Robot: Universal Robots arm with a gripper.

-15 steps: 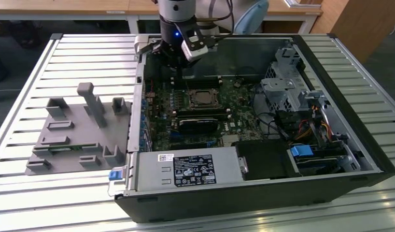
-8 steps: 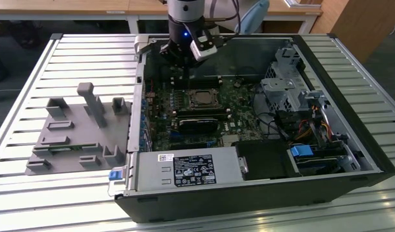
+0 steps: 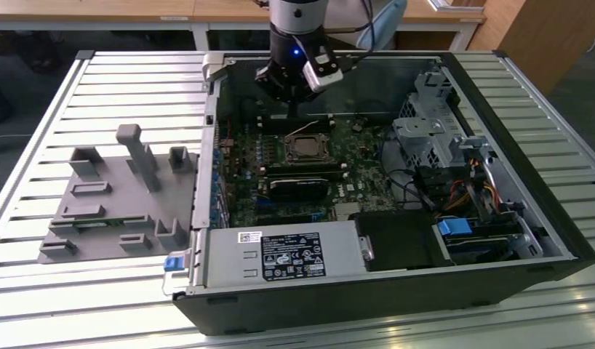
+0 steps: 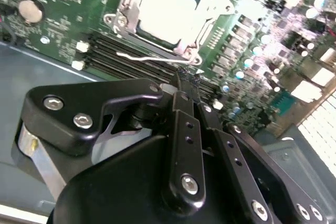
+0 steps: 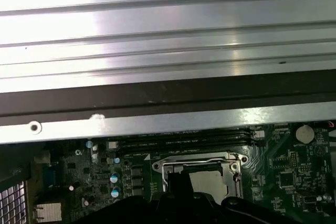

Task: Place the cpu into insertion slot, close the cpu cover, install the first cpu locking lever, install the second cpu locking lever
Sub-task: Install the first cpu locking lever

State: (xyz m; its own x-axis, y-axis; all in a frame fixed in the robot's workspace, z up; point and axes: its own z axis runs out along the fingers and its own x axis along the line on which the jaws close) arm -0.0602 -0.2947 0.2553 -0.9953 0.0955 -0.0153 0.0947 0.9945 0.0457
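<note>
Pale, silvery and square, the cpu [image 4: 170,14] sits in the insertion slot [image 3: 291,149] on the green motherboard [image 4: 58,3]. The thin metal cpu cover [image 4: 125,9] lies flat around its edges. The gripper [image 4: 188,77] hovers just beside the socket, its black fingers [image 4: 181,108] pressed together on nothing. Its tips are near a thin wire lever [image 4: 142,56] and the long black memory slots [image 4: 105,51], inside the open computer case [image 3: 375,291].

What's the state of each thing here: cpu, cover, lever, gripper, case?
cpu: seated in the insertion slot, pale face up.
cpu cover: down over the cpu, whose face shows through the cut-out.
locking lever: wire lies clear of the socket, looks unlatched.
gripper: jaws shut, holding nothing, close above the lever.
computer case: side open, board exposed.
</note>
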